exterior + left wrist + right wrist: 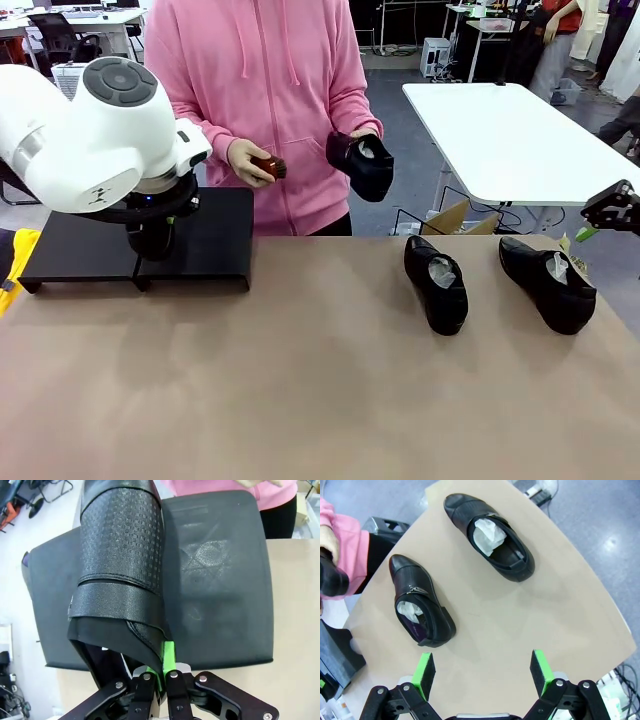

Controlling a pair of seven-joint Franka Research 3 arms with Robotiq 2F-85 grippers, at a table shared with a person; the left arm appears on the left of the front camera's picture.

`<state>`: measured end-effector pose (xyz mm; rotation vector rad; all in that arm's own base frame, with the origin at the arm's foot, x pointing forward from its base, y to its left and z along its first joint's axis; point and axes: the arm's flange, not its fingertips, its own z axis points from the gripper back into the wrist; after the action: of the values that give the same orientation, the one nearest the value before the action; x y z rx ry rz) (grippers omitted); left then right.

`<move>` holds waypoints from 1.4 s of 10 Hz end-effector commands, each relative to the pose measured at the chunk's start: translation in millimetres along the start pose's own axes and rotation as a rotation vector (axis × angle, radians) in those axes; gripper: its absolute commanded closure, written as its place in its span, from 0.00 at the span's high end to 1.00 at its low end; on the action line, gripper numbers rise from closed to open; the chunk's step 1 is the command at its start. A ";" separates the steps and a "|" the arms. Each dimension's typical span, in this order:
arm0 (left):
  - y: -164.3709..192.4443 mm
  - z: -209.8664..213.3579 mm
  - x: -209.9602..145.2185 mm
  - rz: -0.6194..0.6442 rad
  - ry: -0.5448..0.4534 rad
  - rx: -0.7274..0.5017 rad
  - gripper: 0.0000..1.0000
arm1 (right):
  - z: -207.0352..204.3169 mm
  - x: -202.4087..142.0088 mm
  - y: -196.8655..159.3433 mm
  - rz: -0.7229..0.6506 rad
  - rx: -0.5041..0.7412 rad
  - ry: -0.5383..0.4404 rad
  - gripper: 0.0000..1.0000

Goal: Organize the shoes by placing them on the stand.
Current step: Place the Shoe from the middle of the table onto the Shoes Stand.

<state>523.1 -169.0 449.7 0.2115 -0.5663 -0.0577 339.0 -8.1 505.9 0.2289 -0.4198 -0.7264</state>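
My left gripper [167, 655] is shut on the rim of a black shoe [120, 555], which hangs over the flat black stand [220, 580]. In the front view that gripper [150, 238] sits low over the stand [215, 240], under the big white arm. Two more shoes [436, 283] [547, 283] lie on the brown table at the right, both stuffed with white paper. The person holds another shoe [360, 165] in one hand. My right gripper [482, 672] hovers open to the right of the two shoes [420, 600] [490, 535], holding nothing, and shows at the right edge [610, 210].
The person in a pink hoodie stands at the table's far side with a small brown brush [268, 167] in the other hand. A white table [500, 130] and a cardboard box [455, 220] are behind. The near table surface is bare.
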 end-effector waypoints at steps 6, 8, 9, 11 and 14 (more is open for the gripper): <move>-5.4 -23.5 6.3 0.063 -0.017 0.026 0.14 | -0.9 2.2 1.7 0.009 0.022 -0.004 1.00; -6.0 -25.4 7.8 0.053 -0.017 0.026 0.52 | -0.9 2.2 1.7 0.009 0.022 -0.004 1.00; -5.7 -26.1 8.6 0.051 -0.014 0.032 0.71 | -0.9 2.2 1.7 0.009 0.022 -0.004 1.00; -5.4 -22.3 7.5 0.050 -0.025 0.033 1.00 | -0.9 2.2 1.7 0.009 0.022 -0.004 1.00; -3.9 -17.7 8.8 0.046 -0.003 0.006 1.00 | -0.9 2.2 1.7 0.009 0.022 -0.004 1.00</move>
<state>534.3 -176.5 449.6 0.1944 -0.5928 -0.0019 339.1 -8.2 505.8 0.2290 -0.4194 -0.7265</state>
